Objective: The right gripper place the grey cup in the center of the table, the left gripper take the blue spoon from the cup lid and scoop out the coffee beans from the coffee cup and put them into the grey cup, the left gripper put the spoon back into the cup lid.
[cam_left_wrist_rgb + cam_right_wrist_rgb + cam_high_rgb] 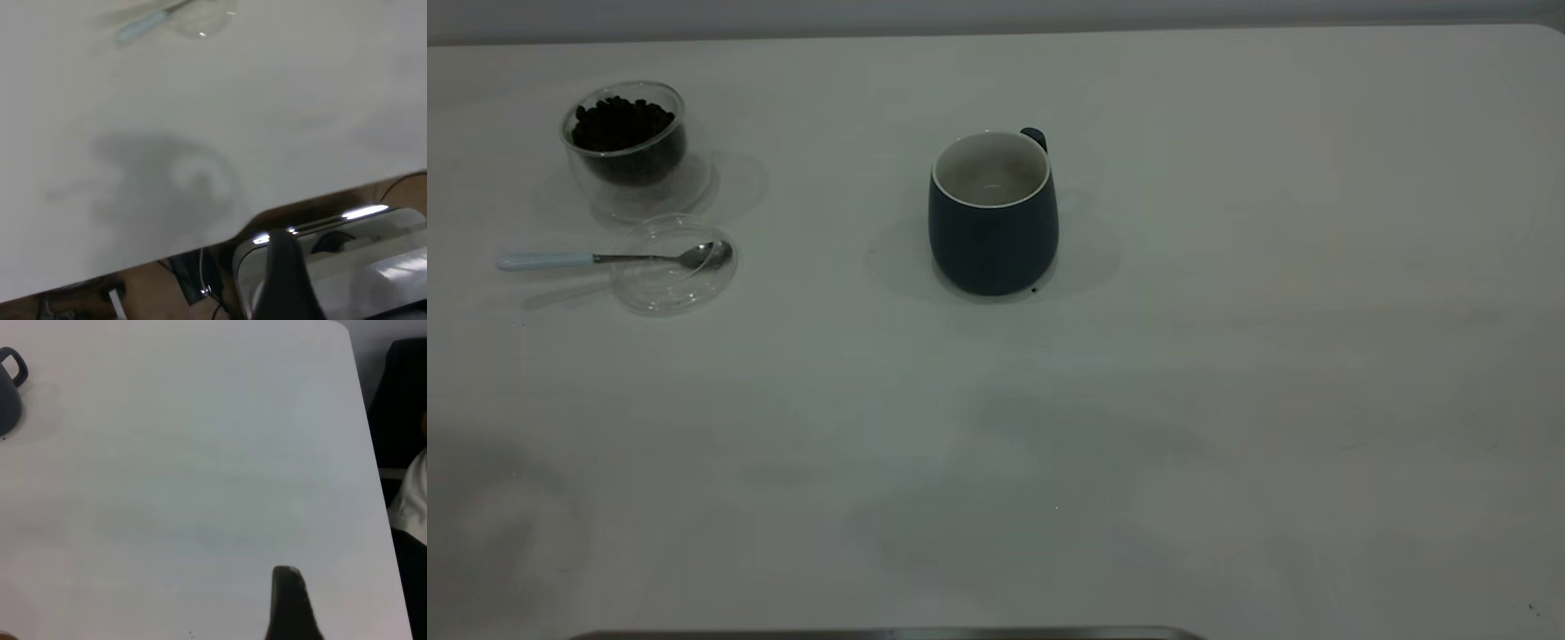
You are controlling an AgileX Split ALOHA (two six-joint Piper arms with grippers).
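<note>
The grey cup [993, 213] stands upright and empty near the middle of the table [1272, 373], handle at the back; part of it shows in the right wrist view [8, 393]. The coffee cup [627, 147] holds the coffee beans [621, 123] at the far left. In front of it lies the cup lid [674, 267] with the blue spoon [605, 259] resting bowl-in-lid, handle pointing left. Spoon [143, 25] and lid [203, 20] show faintly in the left wrist view. My left gripper [283, 267] hangs past the table's near edge. My right gripper [288, 603] is over bare table, right of the cup. Neither arm shows in the exterior view.
The table's near edge [200, 243] runs across the left wrist view, with a metal fixture [347, 253] and cables below it. A dark seat and a person's sleeve [407, 453] lie beyond the table's right edge.
</note>
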